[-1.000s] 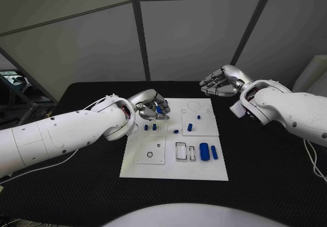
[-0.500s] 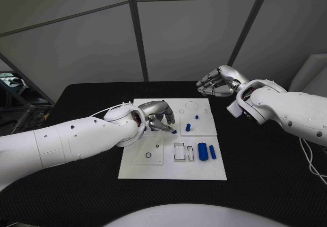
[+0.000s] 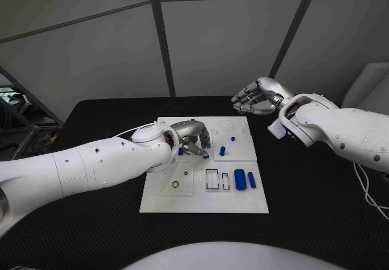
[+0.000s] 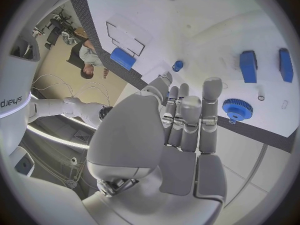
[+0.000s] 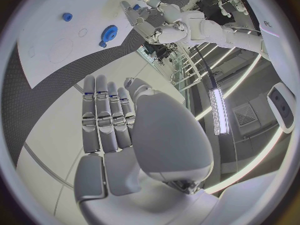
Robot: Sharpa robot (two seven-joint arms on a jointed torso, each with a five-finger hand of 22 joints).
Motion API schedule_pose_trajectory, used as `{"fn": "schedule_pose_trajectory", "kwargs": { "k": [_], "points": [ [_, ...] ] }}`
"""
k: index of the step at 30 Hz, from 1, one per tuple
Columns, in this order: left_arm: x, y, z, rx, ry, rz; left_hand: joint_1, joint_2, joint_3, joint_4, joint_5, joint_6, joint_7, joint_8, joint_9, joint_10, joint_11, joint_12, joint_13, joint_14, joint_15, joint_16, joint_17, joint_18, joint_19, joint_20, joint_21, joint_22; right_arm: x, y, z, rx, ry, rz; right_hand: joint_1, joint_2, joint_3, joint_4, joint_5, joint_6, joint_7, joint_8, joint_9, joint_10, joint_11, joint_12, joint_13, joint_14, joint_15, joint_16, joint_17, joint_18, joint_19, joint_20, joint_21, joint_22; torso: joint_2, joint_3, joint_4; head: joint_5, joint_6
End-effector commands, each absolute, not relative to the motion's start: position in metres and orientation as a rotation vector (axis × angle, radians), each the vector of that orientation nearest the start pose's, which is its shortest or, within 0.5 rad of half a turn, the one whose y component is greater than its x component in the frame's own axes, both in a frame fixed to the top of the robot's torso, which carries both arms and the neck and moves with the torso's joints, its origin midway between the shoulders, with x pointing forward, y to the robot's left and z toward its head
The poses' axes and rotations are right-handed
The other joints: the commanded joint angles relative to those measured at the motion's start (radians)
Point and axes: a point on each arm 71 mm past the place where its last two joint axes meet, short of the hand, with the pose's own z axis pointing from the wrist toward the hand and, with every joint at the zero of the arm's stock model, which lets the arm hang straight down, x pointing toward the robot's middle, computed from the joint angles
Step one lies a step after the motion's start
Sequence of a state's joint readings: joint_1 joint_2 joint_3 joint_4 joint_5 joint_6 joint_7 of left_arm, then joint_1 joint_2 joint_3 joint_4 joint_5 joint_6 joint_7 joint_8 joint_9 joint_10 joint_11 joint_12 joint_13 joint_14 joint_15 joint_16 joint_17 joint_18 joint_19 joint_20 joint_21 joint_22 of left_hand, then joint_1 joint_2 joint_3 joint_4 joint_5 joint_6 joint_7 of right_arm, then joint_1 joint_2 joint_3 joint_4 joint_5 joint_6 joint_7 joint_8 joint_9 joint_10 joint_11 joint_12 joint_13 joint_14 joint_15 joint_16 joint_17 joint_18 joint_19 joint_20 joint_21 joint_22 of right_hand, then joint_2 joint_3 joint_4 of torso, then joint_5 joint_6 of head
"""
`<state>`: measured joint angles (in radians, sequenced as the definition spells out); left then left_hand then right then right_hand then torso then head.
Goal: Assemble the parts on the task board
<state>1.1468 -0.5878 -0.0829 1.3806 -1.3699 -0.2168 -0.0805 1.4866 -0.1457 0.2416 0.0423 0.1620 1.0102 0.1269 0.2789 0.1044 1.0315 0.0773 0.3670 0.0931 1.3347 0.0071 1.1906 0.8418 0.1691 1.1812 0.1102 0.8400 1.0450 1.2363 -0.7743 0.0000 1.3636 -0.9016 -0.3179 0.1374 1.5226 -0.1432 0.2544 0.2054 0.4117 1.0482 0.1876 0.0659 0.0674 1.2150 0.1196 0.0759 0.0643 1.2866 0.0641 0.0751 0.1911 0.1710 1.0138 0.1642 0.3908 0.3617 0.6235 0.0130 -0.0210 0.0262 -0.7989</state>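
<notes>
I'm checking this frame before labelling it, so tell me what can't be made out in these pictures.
- Head view: the silver left hand covers part of the white task board; any small blue parts beneath it are hidden.
- Head view: whether that hand touches the board cannot be told.
- Left wrist view: the blue toothed wheel is partly hidden by the fingers.
- Head view: the silver right hand is curled; its inner side is hidden.

Readable only in part: sideways letters "deys" on the white left arm (image 4: 14, 102) and a cut-off "PL"-like mark on the right arm (image 5: 267, 24).
</notes>
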Motion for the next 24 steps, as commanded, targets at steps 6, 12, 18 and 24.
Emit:
{"fn": "schedule_pose_trajectory", "kwargs": {
  "k": [6, 12, 18, 24],
  "points": [
    [0.4769, 0.0949, -0.2405, 0.31, 1.895, -0.822, 0.025, 0.006, 0.026, -0.028, -0.005, 0.024, -0.008, 0.012, 0.002, 0.013, 0.0, 0.008, -0.003, 0.008, -0.004, 0.031, 0.023, -0.02, 0.015, -0.004, 0.037, 0.034, 0.5249, -0.2087, -0.1565, 0.276, 1.598, 1.017, 0.008, 0.0, -0.001, -0.005, -0.005, 0.009, -0.001, 0.006, 0.001, 0.008, -0.003, 0.006, 0.001, 0.009, -0.001, 0.002, 0.001, 0.008, 0.002, -0.002, 0.007, 0.002, -0.001, -0.0011, 0.002, -0.004, -0.004],
    [0.4761, 0.093, -0.2418, 0.333, 1.909, -0.813, 0.007, 0.0, 0.029, -0.03, -0.009, 0.028, -0.009, 0.013, 0.002, 0.015, 0.001, 0.011, -0.003, 0.017, -0.002, 0.058, 0.05, -0.025, 0.028, -0.003, 0.07, 0.062, 0.5249, -0.2085, -0.1566, 0.277, 1.6, 1.016, 0.007, 0.0, 0.0, -0.005, -0.005, 0.009, -0.001, 0.006, 0.001, 0.008, -0.003, 0.006, 0.001, 0.009, -0.001, 0.001, 0.001, 0.007, 0.002, -0.002, 0.007, 0.002, -0.001, -0.0008, 0.0018, -0.005, -0.006],
    [0.4768, 0.0922, -0.2435, 0.341, 1.926, -0.799, -0.008, -0.008, 0.027, -0.031, -0.009, 0.02, -0.01, 0.007, 0.0, 0.009, 0.002, 0.012, -0.003, 0.014, -0.001, 0.065, 0.045, -0.025, 0.025, -0.002, 0.072, 0.067, 0.525, -0.2081, -0.1567, 0.277, 1.601, 1.017, 0.005, 0.0, 0.0, -0.005, -0.005, 0.009, -0.001, 0.006, 0.001, 0.008, -0.003, 0.006, 0.001, 0.01, -0.001, 0.001, 0.001, 0.007, 0.002, -0.002, 0.008, 0.003, -0.001, -0.0012, 0.0016, -0.005, -0.006],
    [0.4771, 0.0913, -0.2446, 0.351, 1.936, -0.789, -0.007, -0.005, 0.033, -0.037, -0.008, 0.019, -0.013, 0.006, 0.0, -0.001, 0.005, 0.01, -0.004, 0.007, 0.001, 0.065, 0.037, -0.024, 0.019, -0.001, 0.068, 0.067, 0.525, -0.2081, -0.1568, 0.277, 1.602, 1.016, 0.001, 0.001, 0.001, -0.005, -0.002, 0.009, -0.001, 0.005, 0.001, 0.008, -0.003, 0.005, 0.0, 0.011, -0.001, 0.001, 0.001, 0.007, 0.001, -0.003, 0.01, 0.005, -0.001, -0.0008, 0.0013, -0.006, -0.006]
  ]
}}
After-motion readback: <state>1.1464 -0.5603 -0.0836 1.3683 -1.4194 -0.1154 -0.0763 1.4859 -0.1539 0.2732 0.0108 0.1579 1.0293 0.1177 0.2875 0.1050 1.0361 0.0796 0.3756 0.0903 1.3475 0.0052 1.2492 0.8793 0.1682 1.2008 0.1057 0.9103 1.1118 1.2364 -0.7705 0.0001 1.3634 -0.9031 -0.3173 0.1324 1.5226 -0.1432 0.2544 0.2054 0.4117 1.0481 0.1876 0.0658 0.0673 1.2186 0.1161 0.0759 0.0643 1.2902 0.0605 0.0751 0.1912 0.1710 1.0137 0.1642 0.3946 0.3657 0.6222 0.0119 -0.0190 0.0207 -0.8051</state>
